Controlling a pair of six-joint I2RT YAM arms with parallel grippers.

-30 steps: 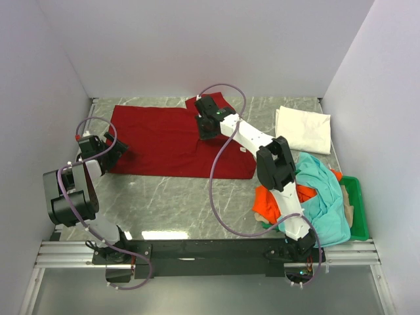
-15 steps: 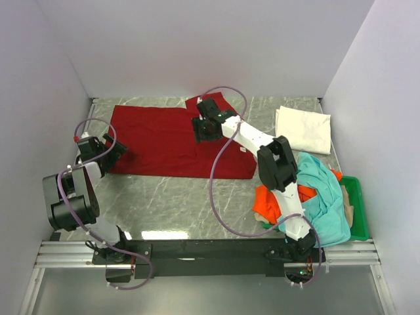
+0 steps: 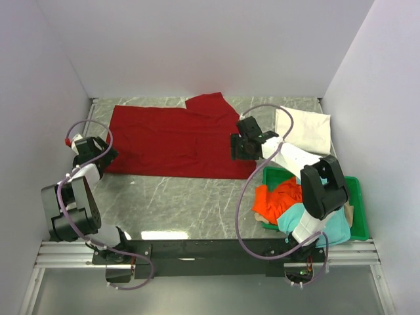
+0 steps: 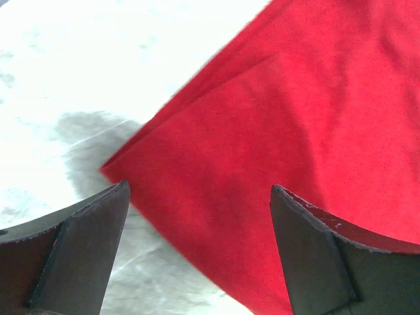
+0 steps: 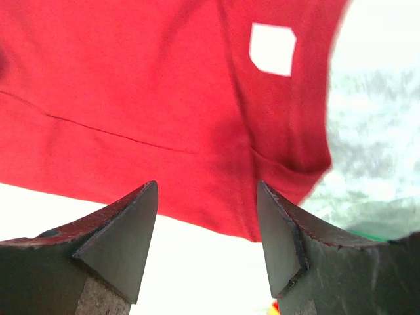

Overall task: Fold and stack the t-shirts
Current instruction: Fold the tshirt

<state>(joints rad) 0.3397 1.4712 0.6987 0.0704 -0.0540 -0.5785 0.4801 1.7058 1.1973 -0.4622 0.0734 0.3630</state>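
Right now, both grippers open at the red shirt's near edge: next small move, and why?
Probably lower both and pinch the near corners. The dark red t-shirt lies spread flat; the left gripper is open over its near-left corner, the right gripper open above its right end. Neither holds cloth yet.

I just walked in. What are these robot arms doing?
Two robot arms are working on a large dark red cotton t-shirt, spread out. The left tool is open over its near left corner, the right tool open over its right end; neither grips it. A folded white t-shirt and a heap of orange and teal shirts wait at right.
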